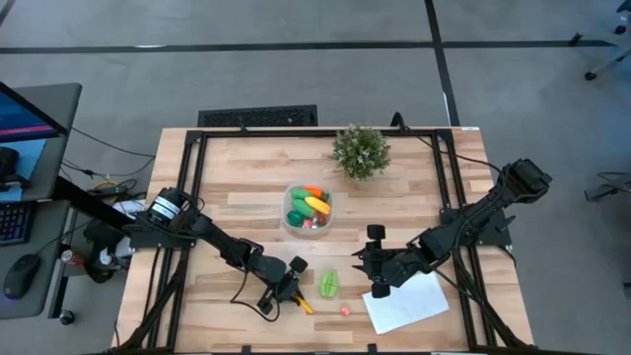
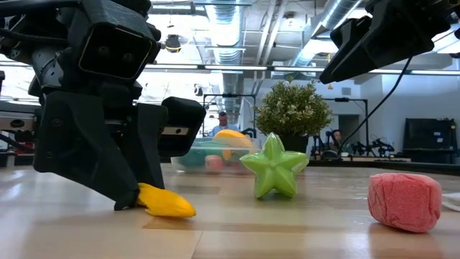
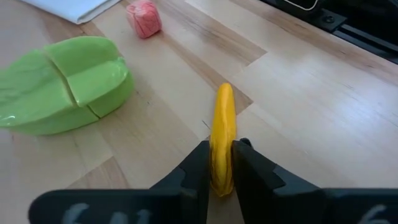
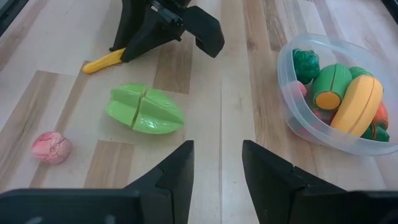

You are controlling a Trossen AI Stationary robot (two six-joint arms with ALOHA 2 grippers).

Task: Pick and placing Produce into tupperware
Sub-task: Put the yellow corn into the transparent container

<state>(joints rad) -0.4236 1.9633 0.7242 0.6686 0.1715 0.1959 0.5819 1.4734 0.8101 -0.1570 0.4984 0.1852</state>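
- The tupperware (image 1: pixel 308 211) sits mid-desk, just in front of the potted plant (image 1: pixel 361 150). It looks like thin clear plastic, light enough to skid if bumped. One container, with at least seven pieces already inside as far as I can count: green ones, a yellow-orange one, something red.
- The green star-shaped fruit (image 1: pixel 328 284) lies loose on the desk (image 1: pixel 237 177) between the two arms. It looks like hard, glossy, hollow plastic, probably slippery, and I'd take it across a ridge rather than the flat faces. One of these.
- The yellow piece (image 3: pixel 222 138), long, thin and banana-like, lies at the desk's front edge, pinched at one end by the left end effector (image 3: pixel 220 163), whose fingers are clamped tight on it. It looks stiff and light, and being held at the end may let it swivel. One.
- The pink berry (image 1: pixel 346 311) lies near the white sheet (image 1: pixel 406 302). It looks soft, small and easy to miss. One.
- The right end effector (image 4: pixel 217 163) hovers over the desk beside the sheet, fingers parted a little, holding nothing.
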